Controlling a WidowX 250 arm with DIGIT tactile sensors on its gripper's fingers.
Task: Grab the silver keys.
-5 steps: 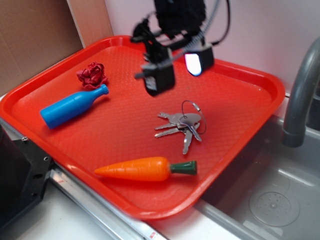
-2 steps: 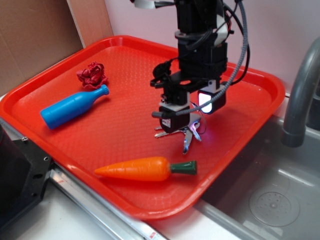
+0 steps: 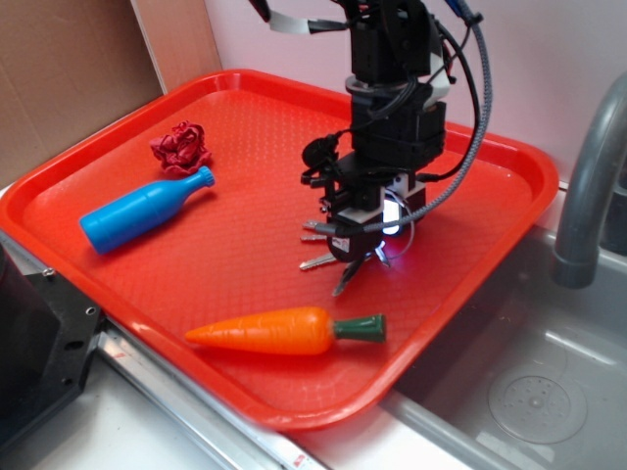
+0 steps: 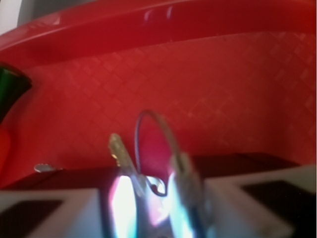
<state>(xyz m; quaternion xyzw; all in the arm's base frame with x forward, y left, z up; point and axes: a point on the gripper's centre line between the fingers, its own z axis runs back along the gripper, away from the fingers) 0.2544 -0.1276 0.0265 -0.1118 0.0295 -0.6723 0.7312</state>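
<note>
**Fingers Closed on the Keys, Red Tray by the Sink**

The fingers (image 3: 364, 238) are down at the tray floor, set narrow with the keys (image 3: 338, 264) clamped between them. In the wrist view the keys (image 4: 148, 193) sit between the two pads, and the wire ring (image 4: 156, 144) arches up out of the gap. In the exterior view several key blades fan out below and to the left of the fingertips, touching or just above the tray; which of the two cannot be told. A small light glows on the gripper body just above the keys.

The tray (image 3: 490, 157) is red plastic with a raised rim and a fine diamond-textured floor. The keys lie right of its centre. A carrot (image 3: 279, 331) lies on its side near the front rim, green end toward the right. A blue bottle (image 3: 137, 211) lies on its side at the left, neck pointing toward the back. A crumpled red wad (image 3: 180, 147) sits just behind the bottle's neck.

The tray rests on a light counter (image 3: 118, 431), its right corner overhanging a grey sink (image 3: 539, 392). A grey faucet (image 3: 588, 196) rises at the right edge. A pale wall stands behind, with a brown board (image 3: 69, 69) at the left.
</note>
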